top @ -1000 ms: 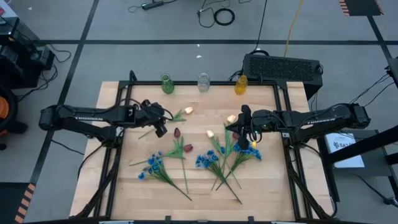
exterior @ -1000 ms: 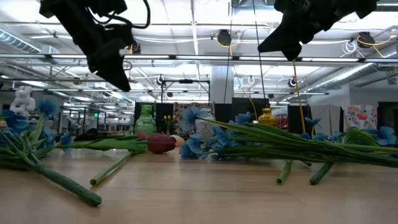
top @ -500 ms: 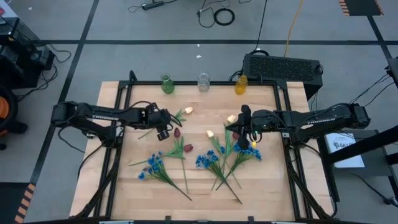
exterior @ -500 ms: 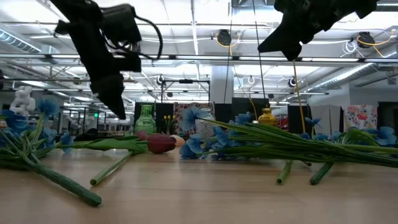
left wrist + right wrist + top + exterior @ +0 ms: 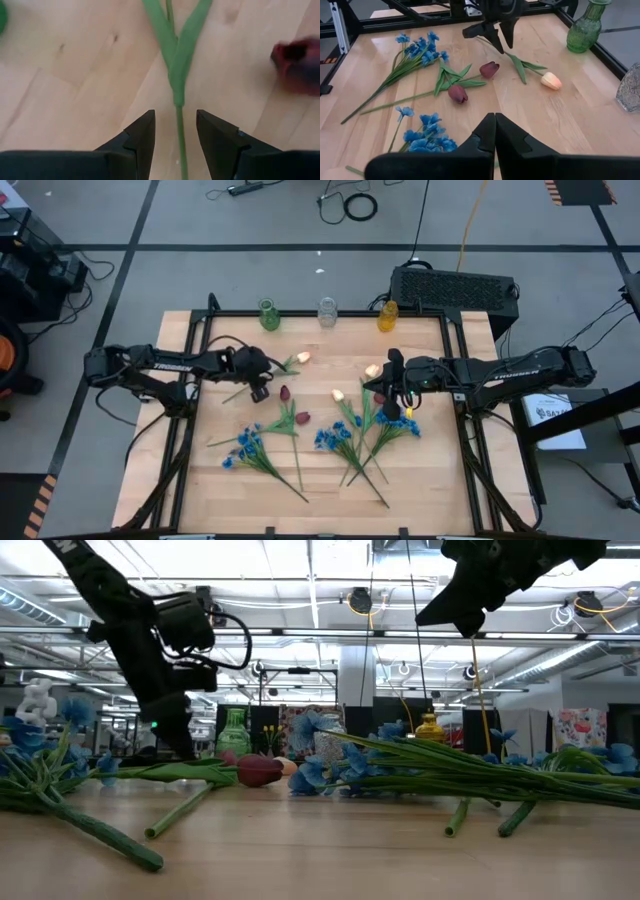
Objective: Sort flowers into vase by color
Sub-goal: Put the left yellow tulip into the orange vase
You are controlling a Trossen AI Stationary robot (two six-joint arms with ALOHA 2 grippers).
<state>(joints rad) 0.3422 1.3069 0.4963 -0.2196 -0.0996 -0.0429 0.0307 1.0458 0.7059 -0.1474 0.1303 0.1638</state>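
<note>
Flowers lie flat on the wooden table (image 5: 430,480): blue bunches (image 5: 245,448) (image 5: 335,438) (image 5: 395,420), dark red tulips (image 5: 285,393) (image 5: 302,418) and cream-yellow tulips (image 5: 303,357) (image 5: 338,395) (image 5: 372,370). My left gripper (image 5: 262,388) is open and low over the table. Its fingers stand on either side of the far-left cream tulip's green stem (image 5: 179,131) without touching it; this also shows in the right wrist view (image 5: 495,31). My right gripper (image 5: 495,125) is shut and empty, above the flowers at centre right (image 5: 372,386).
A green vase (image 5: 268,315), a clear vase (image 5: 327,311) and a yellow vase (image 5: 388,315) stand in a row along the table's far edge. A black box (image 5: 455,288) sits behind the far right corner. Bare wood lies along the near edge.
My left gripper has come down toward the table, onto the cream tulip's stem, staying open. The flowers have not moved.
</note>
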